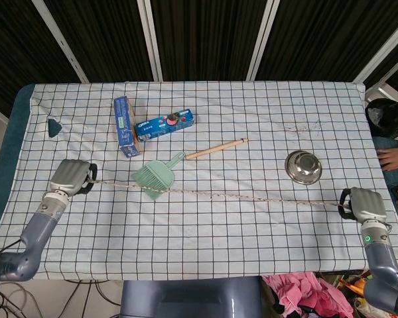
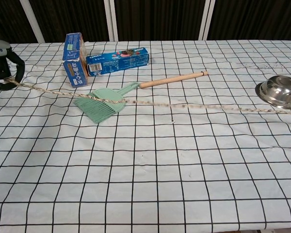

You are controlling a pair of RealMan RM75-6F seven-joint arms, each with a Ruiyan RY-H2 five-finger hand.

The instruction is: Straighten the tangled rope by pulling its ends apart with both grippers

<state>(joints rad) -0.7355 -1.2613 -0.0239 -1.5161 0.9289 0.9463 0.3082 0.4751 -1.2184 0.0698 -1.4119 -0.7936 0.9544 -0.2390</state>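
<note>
The beige twisted rope [image 1: 239, 195] [image 2: 194, 105] runs taut in one nearly straight line across the checked table, passing over the green brush. My left hand [image 1: 71, 176] [image 2: 2, 65] grips its left end near the table's left edge. My right hand [image 1: 363, 205] grips the other end near the right edge; the chest view cuts this hand off. No loop or knot shows along the rope.
A green hand brush [image 1: 156, 176] [image 2: 101, 104] with a wooden handle [image 1: 215, 149] lies under the rope. Two blue boxes [image 1: 125, 126] [image 1: 164, 125] sit behind it. A steel bowl [image 1: 303, 166] [image 2: 280, 92] stands at the right. A person's hands [image 1: 393, 159] are beyond the right edge.
</note>
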